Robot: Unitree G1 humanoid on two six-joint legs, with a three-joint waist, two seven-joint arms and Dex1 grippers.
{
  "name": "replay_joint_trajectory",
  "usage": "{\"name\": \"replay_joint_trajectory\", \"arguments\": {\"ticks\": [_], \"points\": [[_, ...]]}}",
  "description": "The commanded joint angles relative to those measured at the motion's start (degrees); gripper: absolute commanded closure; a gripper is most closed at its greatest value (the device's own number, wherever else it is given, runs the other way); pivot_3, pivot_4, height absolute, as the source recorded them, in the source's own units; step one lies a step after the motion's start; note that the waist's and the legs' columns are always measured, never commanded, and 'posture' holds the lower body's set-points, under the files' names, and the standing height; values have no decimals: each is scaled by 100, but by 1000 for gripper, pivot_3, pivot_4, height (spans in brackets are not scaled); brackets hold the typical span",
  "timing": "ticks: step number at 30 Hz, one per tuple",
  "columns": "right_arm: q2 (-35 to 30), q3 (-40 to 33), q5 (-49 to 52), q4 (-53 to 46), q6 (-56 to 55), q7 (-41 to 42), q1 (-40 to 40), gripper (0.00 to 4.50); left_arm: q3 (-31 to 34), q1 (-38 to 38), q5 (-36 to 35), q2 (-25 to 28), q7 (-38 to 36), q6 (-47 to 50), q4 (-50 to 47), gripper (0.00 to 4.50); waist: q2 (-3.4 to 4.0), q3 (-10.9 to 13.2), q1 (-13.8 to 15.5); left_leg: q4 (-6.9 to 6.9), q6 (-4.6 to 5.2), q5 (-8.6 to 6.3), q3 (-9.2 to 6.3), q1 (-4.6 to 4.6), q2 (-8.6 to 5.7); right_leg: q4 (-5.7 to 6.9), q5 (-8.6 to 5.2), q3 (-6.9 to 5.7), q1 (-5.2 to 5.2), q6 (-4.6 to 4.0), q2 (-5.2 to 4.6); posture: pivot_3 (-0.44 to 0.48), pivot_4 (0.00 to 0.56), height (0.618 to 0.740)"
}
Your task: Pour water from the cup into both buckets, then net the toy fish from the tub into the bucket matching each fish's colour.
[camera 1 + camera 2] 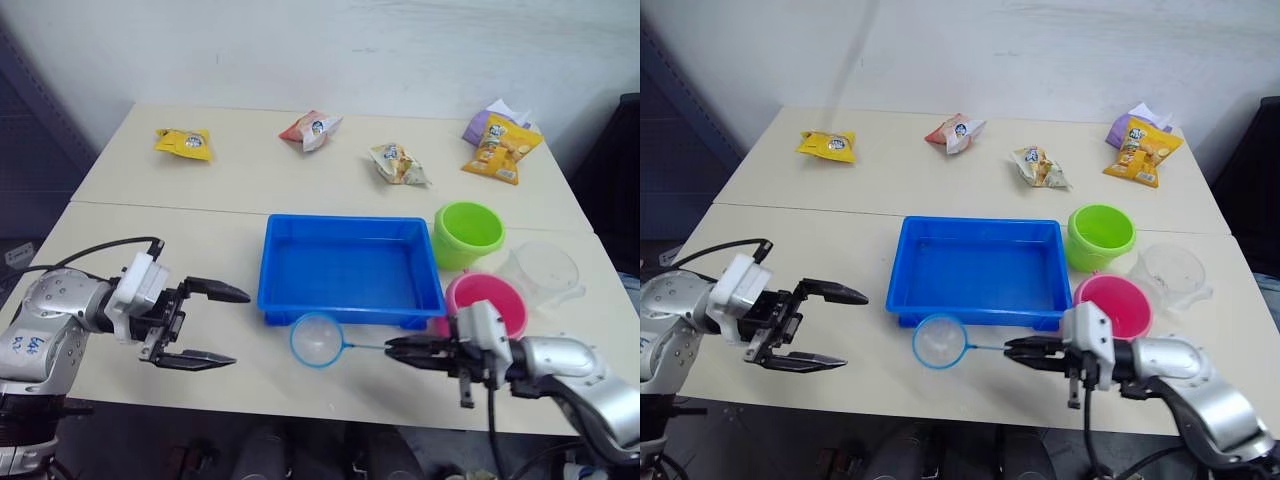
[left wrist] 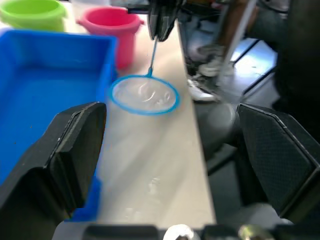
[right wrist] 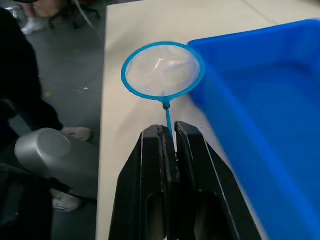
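**Net in hand beside the tub; no fish seen**

The right gripper (image 1: 1012,350) is pinching the thin stick handle of the small blue-rimmed round mesh net (image 1: 939,341), its jaws pressed together on the stick. The hoop is lying just beside the near wall of the shallow rectangular bright blue plastic tub (image 1: 978,312), over the pale tabletop (image 1: 840,240). The left gripper (image 1: 830,325) is hovering just to the left of the tub, jaws spread and holding nothing.

The lime green round plastic bucket (image 1: 1100,235) is standing at the tub's far right corner, the pink round plastic bucket (image 1: 1112,305) at its near right corner, and the clear plastic measuring cup (image 1: 1171,274) is sitting upright just beyond the pink bucket. Whether water is already standing in the buckets cannot be told. No toy fish are visible in the tub or in either bucket, so the netting stage is probably either finishing or not yet begun.

The head views are giving the whole layout, including five snack packets on the tabletop behind the tub. The right wrist view is showing the closed pinch on the stick and an empty mesh; the left wrist view is showing a person's shoes on the floor past the tabletop edge.
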Motion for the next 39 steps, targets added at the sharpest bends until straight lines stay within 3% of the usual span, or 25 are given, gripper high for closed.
{"name": "replay_joint_trajectory", "arguments": {"ticks": [1,8,10,14,19,20,25,29,32,34,39], "points": [[533,457,-710,582,-430,-50,-168,4500,-204,218,273,4,-314,-526,-294,8,-2,-1,-1,-1,-1,0,1,0,0,0,0,1,-2,-1,-1,0,150,740],[1231,907,-1743,2153,-1564,153,-575,4500,-270,424,242,20,14,-530,-445,8,6,3,-13,-4,-7,-3,3,-1,-3,3,-3,0,-7,-6,-2,0,150,740],[1307,927,-1676,2321,-1421,312,-498,4500,-263,431,311,73,-38,-594,-383,8,6,3,-24,-4,-7,-3,3,-1,-3,7,-3,0,-9,-6,-2,0,150,740],[1445,853,-1718,2462,-1556,375,-483,2832,-234,320,317,152,-95,-634,-275,0,6,3,-33,-4,-7,-3,2,0,-2,12,-5,-3,-8,-9,-2,0,150,740],[1419,628,-1387,2072,-1557,586,-384,236,-134,217,292,221,-25,-546,-124,0,8,4,-90,-4,-8,-3,2,3,-2,19,-5,-2,-8,-10,-1,0,150,740],[1345,563,-1282,1919,-1497,663,-323,106,-109,244,263,228,25,-461,-113,0,9,5,-94,-4,-9,-3,2,4,-2,20,-6,-2,-9,-10,-1,0,150,740],[719,-241,-655,864,-1326,807,368,106,169,768,674,132,641,-548,17,0,11,6,-70,-6,-5,-7,3,4,-3,15,-6,-1,-7,-10,-3,0,150,740],[92,-1496,52,-230,-923,707,1412,106,779,1200,924,-115,1297,-993,391,0,11,6,-48,-9,23,-26,0,4,-1,10,-6,-3,-5,-11,-3,0,150,740],[92,-2828,427,-298,-1542,1080,2186,106,1097,1615,1152,-183,1475,-1358,722,0,2,1,-17,-16,25,-28,0,5,0,4,-6,-4,-4,-11,-2,0,150,740],[95,-3788,835,-161,-1380,1035,2446,106,1140,1686,1375,-216,1685,-1594,952,0,3,1,-18,-21,27,-30,4,13,0,-1,-6,-2,5,-10,-2,0,150,740],[-166,-4815,791,493,-1462,1669,2768,106,1045,1648,1632,-282,1910,-2008,1155,0,-2,-2,52,-51,39,-38,9,67,-1,-31,-5,7,55,-10,-6,0,150,740]]}}
